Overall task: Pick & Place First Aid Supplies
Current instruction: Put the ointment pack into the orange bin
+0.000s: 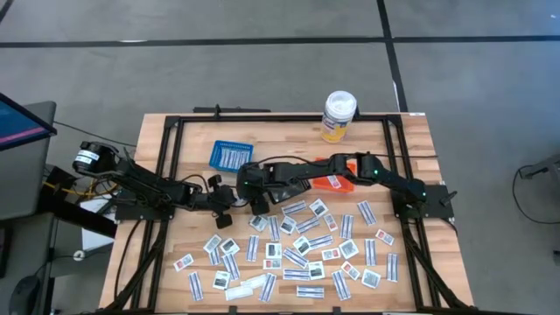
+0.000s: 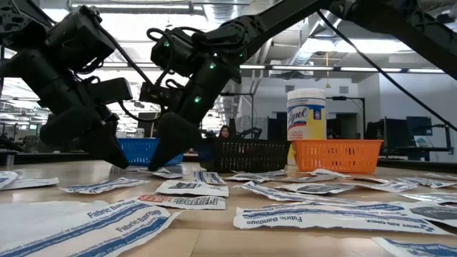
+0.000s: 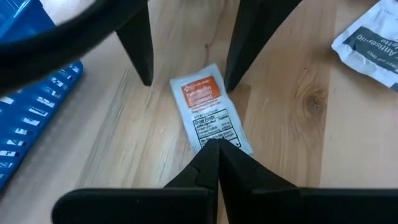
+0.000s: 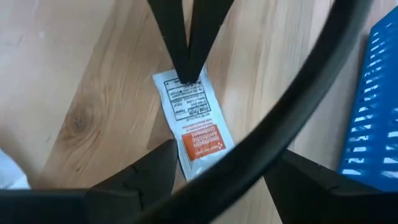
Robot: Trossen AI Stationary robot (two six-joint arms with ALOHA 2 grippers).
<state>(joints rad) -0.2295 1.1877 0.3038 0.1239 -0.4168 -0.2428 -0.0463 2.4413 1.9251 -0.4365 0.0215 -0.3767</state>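
Pressed together at the left gripper [image 3: 217, 149], tips down on one end of a small packet [image 3: 208, 115] with an orange label. Cannot tell whether pinching that edge or only pinning it flat. Spread wide at the right gripper [image 4: 224, 152], one finger on either side of the packet's other end, not closed on it. Both meeting over the same packet, left of centre on the counter [image 1: 157, 289], just in front of the blue basket [image 1: 231, 155]. Flat on the wood, that packet, not lifted.

Looks like the grasp step of a single pick: held steady from one side, about to be taken from the other, by this reading.

Farther out, to the near and right of the grippers, dozens of packets [image 1: 297, 254] scattered across the counter: narrow bandage strips and small squares, some overlapping. Beyond them, along the far side, a black basket [image 2: 250, 155] and an orange basket [image 2: 335, 153], with a tall bottle [image 1: 339, 115] at the far edge. Some strips visibly inside the blue basket, though too little shown of the other baskets' insides to be sure of them.

Judged from this: very early. A few strips already in the blue basket, and almost the whole pile left to lift and place.
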